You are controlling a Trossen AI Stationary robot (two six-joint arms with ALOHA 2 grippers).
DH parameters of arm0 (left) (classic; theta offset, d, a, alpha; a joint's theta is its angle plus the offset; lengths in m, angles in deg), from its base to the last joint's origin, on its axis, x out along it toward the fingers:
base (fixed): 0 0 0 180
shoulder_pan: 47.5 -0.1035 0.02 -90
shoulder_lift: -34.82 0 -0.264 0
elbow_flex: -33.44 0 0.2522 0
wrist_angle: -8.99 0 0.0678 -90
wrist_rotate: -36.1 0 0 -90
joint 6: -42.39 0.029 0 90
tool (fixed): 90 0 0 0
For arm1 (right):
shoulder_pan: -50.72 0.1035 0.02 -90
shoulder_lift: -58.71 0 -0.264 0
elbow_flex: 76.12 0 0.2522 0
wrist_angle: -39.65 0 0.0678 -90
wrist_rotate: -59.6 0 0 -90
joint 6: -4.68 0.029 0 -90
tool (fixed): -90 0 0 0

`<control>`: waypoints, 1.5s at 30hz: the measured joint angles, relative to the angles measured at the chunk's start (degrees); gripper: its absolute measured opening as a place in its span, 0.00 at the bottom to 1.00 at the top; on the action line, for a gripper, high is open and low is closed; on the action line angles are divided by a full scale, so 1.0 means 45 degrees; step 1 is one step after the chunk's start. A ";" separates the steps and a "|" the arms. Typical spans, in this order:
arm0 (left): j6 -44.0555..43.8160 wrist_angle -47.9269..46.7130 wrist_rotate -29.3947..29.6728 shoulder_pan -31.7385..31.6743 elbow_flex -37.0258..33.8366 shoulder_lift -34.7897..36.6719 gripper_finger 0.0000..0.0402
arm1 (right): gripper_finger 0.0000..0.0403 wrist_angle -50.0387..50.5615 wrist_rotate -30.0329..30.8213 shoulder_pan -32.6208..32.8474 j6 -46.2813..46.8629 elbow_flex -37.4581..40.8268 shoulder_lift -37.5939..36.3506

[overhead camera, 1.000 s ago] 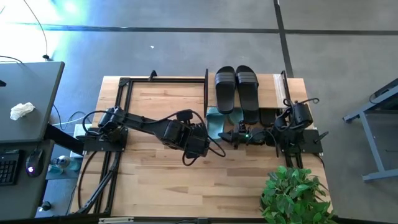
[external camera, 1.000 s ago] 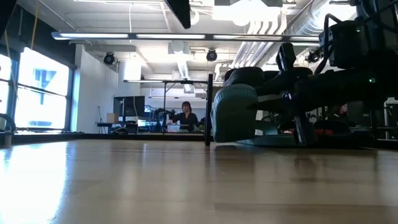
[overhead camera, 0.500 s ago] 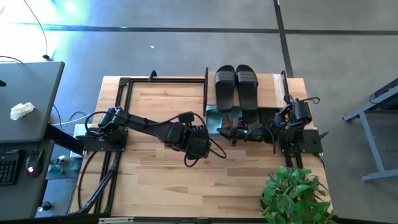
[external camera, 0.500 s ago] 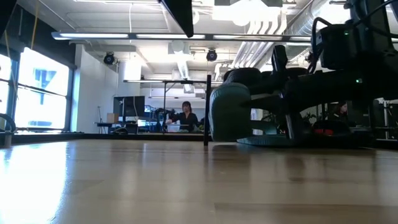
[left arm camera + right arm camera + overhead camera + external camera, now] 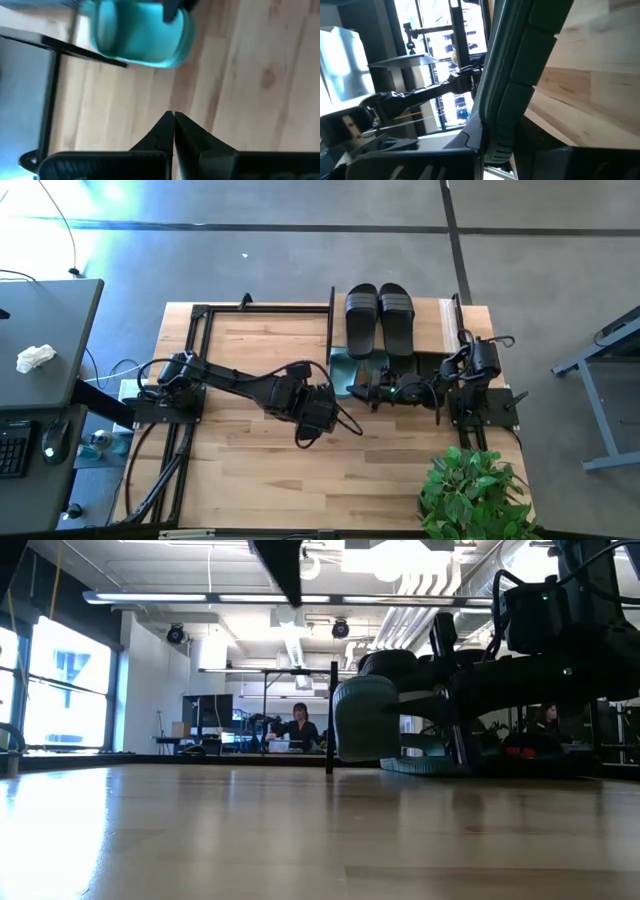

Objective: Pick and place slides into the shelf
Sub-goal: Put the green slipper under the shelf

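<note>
Spanning the far right of the worktop (image 5: 250,480), the shelf (image 5: 428,315) carries a black pair (image 5: 380,315) on its board. Below, the right hand (image 5: 372,388) grips a sage-green slide (image 5: 345,375) on edge, seemingly to pass it under that board. The left hand (image 5: 325,412), closed and empty, waits close beside, crowding the approach.

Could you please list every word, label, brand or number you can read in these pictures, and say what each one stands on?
None can be read: no word, brand or number shows on the black slides, the green slide, the shelf or the table.
</note>
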 joint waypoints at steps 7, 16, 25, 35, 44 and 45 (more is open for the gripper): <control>0.0073 0.2581 -0.3246 -0.0823 -0.3162 0.0670 0.01 | 0.09 0.0379 -0.0248 0.0030 -0.0280 0.0000 0.0000; -0.1419 0.8932 -0.6758 -0.2719 -0.8882 0.3453 0.01 | 0.09 0.0555 -0.0440 0.0035 -0.0815 0.0000 0.0000; -0.5569 1.6989 -0.7370 -0.3378 -1.3530 0.6168 0.01 | 0.09 0.0545 -0.0430 0.0040 -0.1393 0.0010 0.0000; -1.1794 2.3644 -0.7212 -0.3349 -1.7432 0.6272 0.01 | 0.09 0.0383 -0.0477 0.0040 -0.1931 0.0005 0.0000; -1.3848 2.5579 -0.6525 -0.3349 -1.7965 0.5675 0.13 | 0.09 0.0285 -0.0784 0.0040 -0.2161 0.0005 0.0000; -1.4107 2.5460 -0.6582 -0.3349 -1.7976 0.5580 0.16 | 0.09 0.0270 -0.0793 0.0040 -0.2161 0.0005 0.0000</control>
